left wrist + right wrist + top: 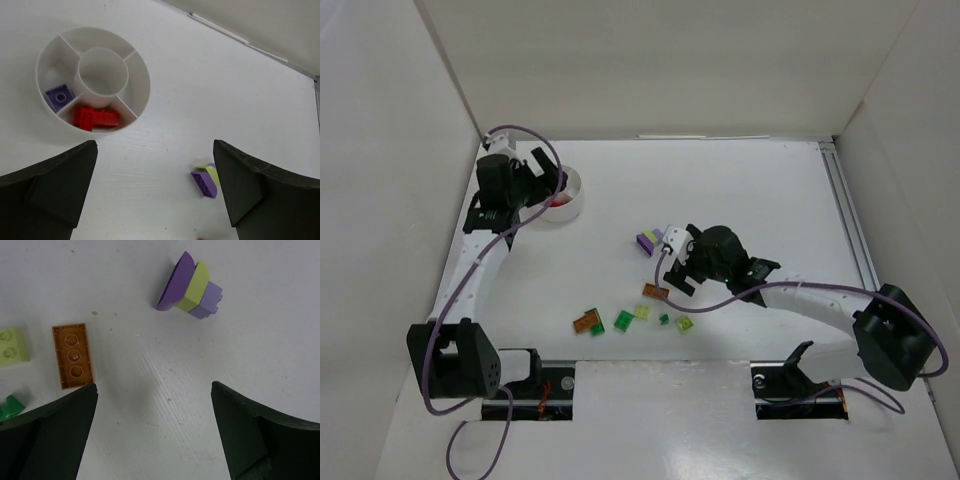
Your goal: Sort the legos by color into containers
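We see a white table (750, 190) boxed in by 3 plain white panels: the far panel (650, 60) at 12 o'clock, a side panel (380, 220) at 9 o'clock, another side panel (920, 140) at 3 o'clock. A pale rail (850, 225) runs along the table's 3 o'clock edge.

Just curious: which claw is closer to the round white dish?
Left. The left claw hangs close by the dish; the right claw is far off, by the purple stack.

dish (45, 65) far-left, three bricks (95, 117) inside | loose bricks (624, 320) near-centre
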